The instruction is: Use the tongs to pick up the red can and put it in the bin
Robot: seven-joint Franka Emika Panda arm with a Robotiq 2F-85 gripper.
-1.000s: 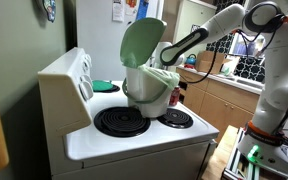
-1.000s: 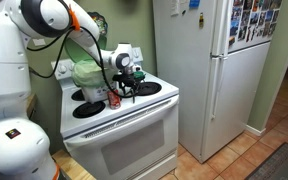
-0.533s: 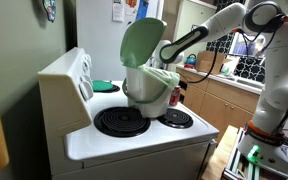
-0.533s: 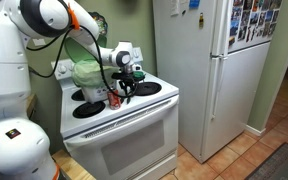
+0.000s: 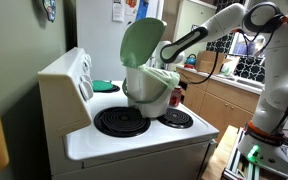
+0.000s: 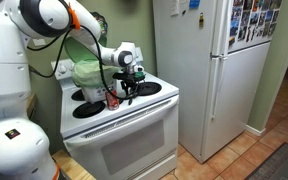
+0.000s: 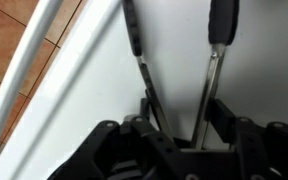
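My gripper (image 7: 182, 112) is part open around the tongs (image 7: 136, 45). Their two thin dark arms run out from between my fingers (image 7: 222, 112) over the white stove top in the wrist view. In an exterior view the gripper (image 6: 128, 78) hangs over the stove's front with the tongs (image 6: 121, 93) pointing down toward the small red can (image 6: 112, 101). The can (image 5: 175, 97) stands on the stove just beside the white bin (image 5: 149, 90). The bin's pale-green lid (image 5: 141, 43) is raised and a greenish liner is folded over its rim. The bin hides most of my gripper in the other exterior view.
The white stove (image 5: 134, 140) has dark coil burners (image 5: 121, 121) and a raised back panel (image 5: 69, 75). A flat green item (image 5: 104, 86) lies at the back. A white fridge (image 6: 199, 70) stands close beside the stove. The oven handle (image 7: 24, 85) and tiled floor (image 7: 9, 35) show below.
The arm, the tongs and the red can stand almost where they were; no clear movement shows in either exterior view.
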